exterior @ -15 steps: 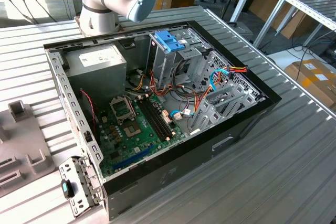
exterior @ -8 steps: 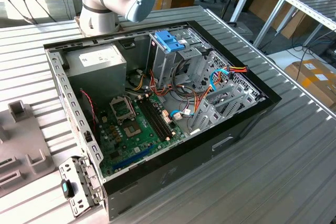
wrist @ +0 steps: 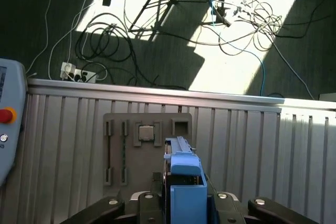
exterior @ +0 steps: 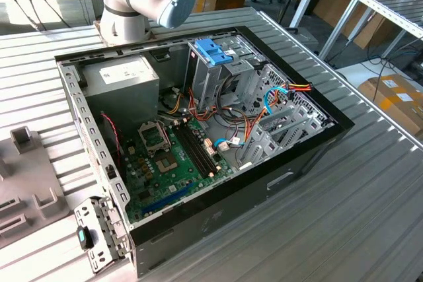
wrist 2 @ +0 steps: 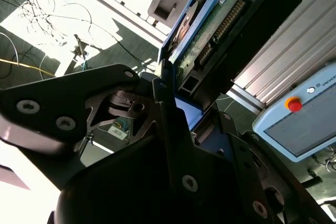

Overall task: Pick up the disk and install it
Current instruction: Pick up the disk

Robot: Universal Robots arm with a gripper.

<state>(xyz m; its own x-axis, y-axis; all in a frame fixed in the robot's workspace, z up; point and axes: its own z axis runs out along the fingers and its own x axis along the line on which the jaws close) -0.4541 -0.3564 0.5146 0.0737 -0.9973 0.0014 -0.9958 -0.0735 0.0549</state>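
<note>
1 disk [wrist: 182, 174], blue-railed with green circuit board [wrist 2: 210, 32] exposed, is clamped in the gripper [wrist: 181, 205], held above the grey fixture plate [wrist: 118, 121].

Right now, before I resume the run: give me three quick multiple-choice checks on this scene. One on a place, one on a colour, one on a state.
1. Where is the disk?
A) held in the gripper
B) on a shelf
C) in a drawer

2. What colour are the disk's side rails?
A) red
B) blue
C) yellow

3. How is the computer case?
A) closed
B) open, insides exposed
C) covered with a cloth

Answers:
1 A: both wrist views show the disk clamped in the gripper.
2 B: the rail facing the camera in the first wrist view is blue.
3 B: the exterior view shows the motherboard lying bare inside the case.
</note>
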